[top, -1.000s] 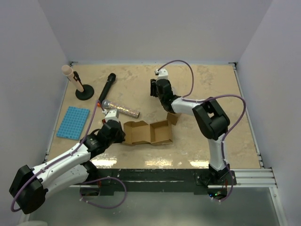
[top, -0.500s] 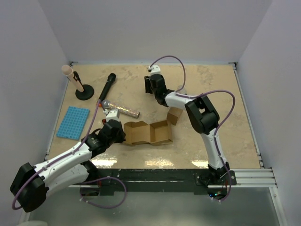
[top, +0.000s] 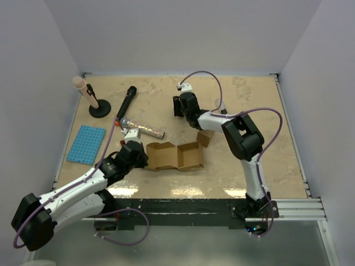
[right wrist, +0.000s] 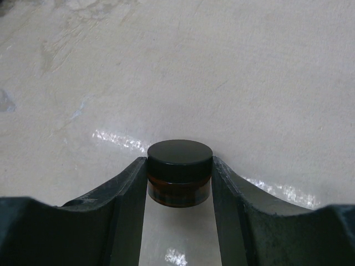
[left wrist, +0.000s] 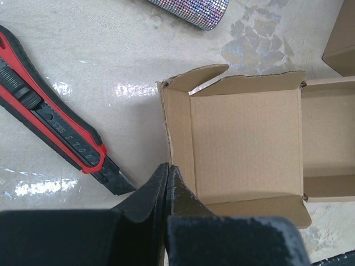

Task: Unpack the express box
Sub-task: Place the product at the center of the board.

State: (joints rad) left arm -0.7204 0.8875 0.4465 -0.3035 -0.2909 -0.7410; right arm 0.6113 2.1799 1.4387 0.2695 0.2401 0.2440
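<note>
Right wrist view shows the right fingers point(right wrist: 127, 210) clamped on a small black-lidded amber jar point(right wrist: 179, 174), while the left fingers point(left wrist: 144, 194) pinch the open cardboard box point(left wrist: 244, 144) by its side wall.

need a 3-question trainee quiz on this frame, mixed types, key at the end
1. True or false: the cardboard box is closed.
2. What sits between the right gripper's fingers?
3. The left gripper pinches: A) the box's wall B) the utility knife C) the glitter tube.
Key: 1 false, it lies open. 2 a small black-lidded jar. 3 A.
</note>
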